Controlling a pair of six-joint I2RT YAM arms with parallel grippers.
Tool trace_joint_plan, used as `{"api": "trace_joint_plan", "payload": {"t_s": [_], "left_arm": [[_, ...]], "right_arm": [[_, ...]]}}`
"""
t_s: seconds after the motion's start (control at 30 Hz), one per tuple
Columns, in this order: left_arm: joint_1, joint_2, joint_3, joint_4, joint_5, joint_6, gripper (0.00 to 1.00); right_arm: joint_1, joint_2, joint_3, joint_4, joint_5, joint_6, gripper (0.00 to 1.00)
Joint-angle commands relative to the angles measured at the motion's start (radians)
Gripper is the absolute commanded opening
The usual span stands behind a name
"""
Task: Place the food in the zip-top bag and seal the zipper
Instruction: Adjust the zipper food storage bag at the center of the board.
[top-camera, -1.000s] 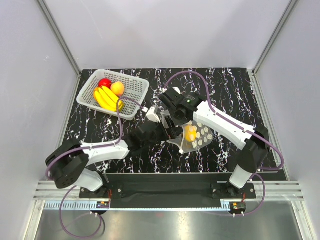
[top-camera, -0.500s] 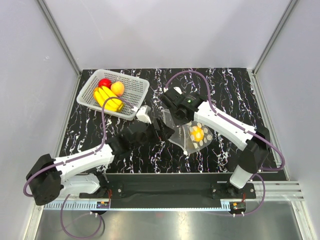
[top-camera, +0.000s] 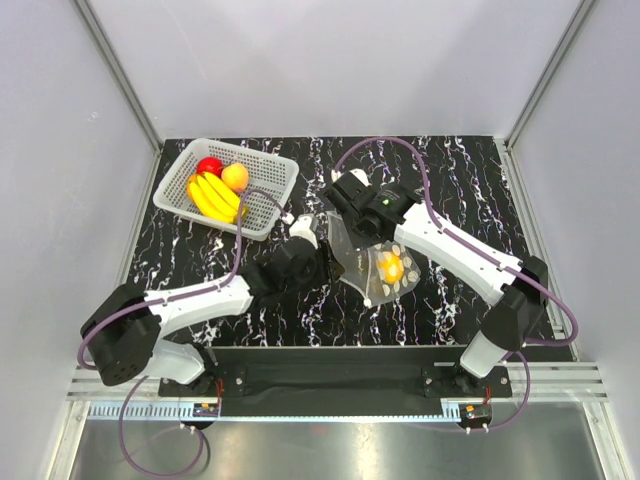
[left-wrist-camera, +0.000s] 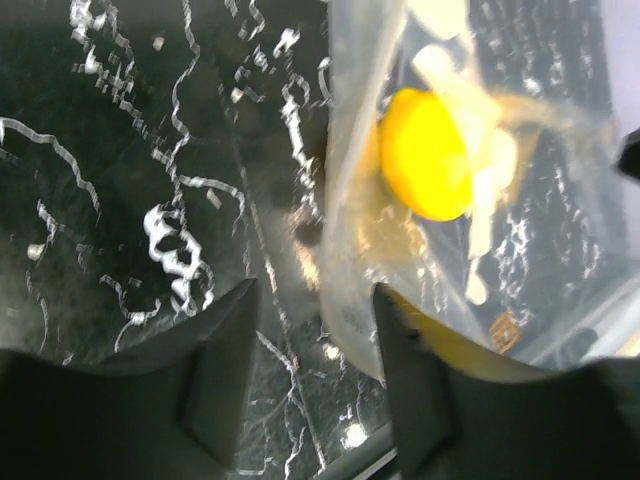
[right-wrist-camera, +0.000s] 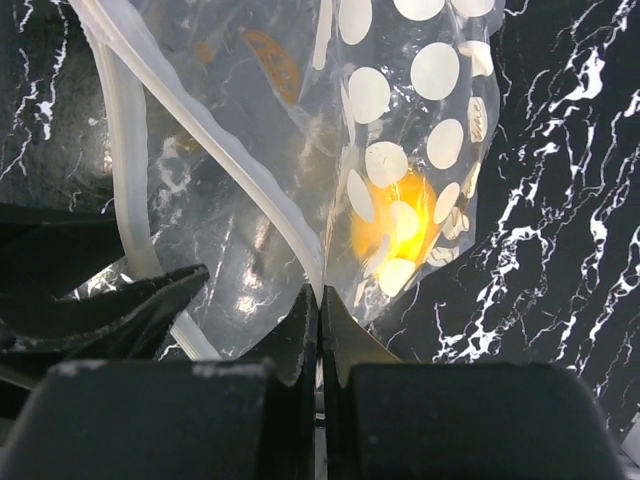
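Left claw (left-wrist-camera: 312, 300): part open, holding nothing. Sits low over table (top-camera: 450, 170), just left of bag (top-camera: 385, 262), bag's bulging edge near the right finger, touching or not unclear. Narrower than a second ago, when wide open at the bag mouth with orange fruit (top-camera: 390, 267) right at the fingers. Pulled back toward its own base since, wrist turned.

Right claw (right-wrist-camera: 320, 295): clamped shut on the mouth edge of the bag, at zipper (right-wrist-camera: 118, 180), holding that corner lifted. Same pinch throughout, only a slight shift of bag.

Meaning, as a guess: drop of orange fruit done, one item of four in. Bananas (top-camera: 213, 195), red fruit (top-camera: 209, 165) and peach fruit (top-camera: 235, 177) left in basket (top-camera: 270, 200), well apart from bag, far left of table. Mouth not sealed. Next likely left claw closing at the bag's mouth edge.

Views:
- Top: only view with basket, both arms and overall layout. Jaw gaps too small to read there.
- Left wrist: gap between fingers plain, bare table between them, fruit (left-wrist-camera: 425, 155) inside bag up ahead. Blurred, so contact not readable.
- Right wrist: only view proving the pinch, plus zipper strip running loose and open, dotted film, fruit (right-wrist-camera: 395, 230) settled low inside. Dark shape at left edge probably left claw.
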Motion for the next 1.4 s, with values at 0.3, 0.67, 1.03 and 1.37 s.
{"api": "trace_joint_plan", "payload": {"t_s": [0.3, 0.67, 1.03, 1.37], "left_arm": [[0.088, 0.120, 0.079, 0.090, 0.153, 0.025, 0.00], [0.143, 0.219, 0.128, -0.029, 0.208, 0.054, 0.00], [0.136, 0.205, 0.159, -0.011, 0.194, 0.088, 0.32], [0.131, 0.004, 0.168, -0.166, 0.125, 0.146, 0.82]], "right_arm": [[-0.022, -0.030, 0.085, -0.242, 0.392, 0.109, 0.00], [-0.033, 0.031, 0.099, -0.302, 0.472, 0.123, 0.00], [-0.057, 0.022, 0.113, -0.244, 0.377, 0.071, 0.00], [-0.059, 0.092, 0.094, -0.172, 0.337, 0.043, 0.00]]}}
